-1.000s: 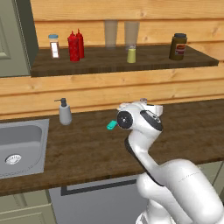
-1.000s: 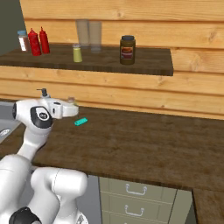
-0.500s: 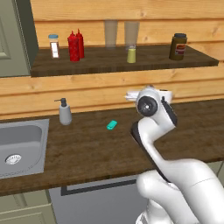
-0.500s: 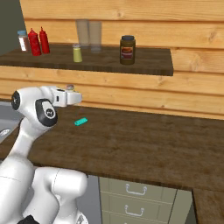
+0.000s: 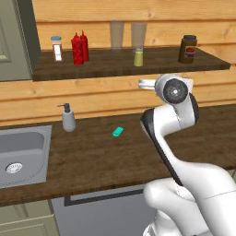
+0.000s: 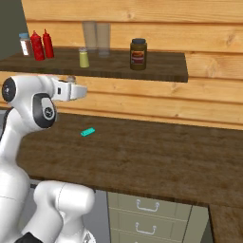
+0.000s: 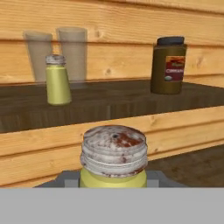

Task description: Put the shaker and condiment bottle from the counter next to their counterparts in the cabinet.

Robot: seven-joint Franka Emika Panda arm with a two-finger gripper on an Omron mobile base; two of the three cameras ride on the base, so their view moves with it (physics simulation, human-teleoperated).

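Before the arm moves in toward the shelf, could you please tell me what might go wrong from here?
1. The held shaker sits below the cabinet shelf edge; pushing straight ahead could knock it against the board.
2. Two glasses stand just behind the shelf shaker; reaching too deep could topple them.
3. The tool grips the shaker high, so a bump might tilt it.

A home kitchen, rendered.
A steel sink [image 5: 18, 156] is set into the dark wood counter [image 5: 106, 161], a soap dispenser [image 5: 68, 118] beside it, drawers [image 6: 152, 213] under the counter's front edge, and condiment bottles [image 5: 78, 47] on the cabinet [image 5: 115, 64] shelf.
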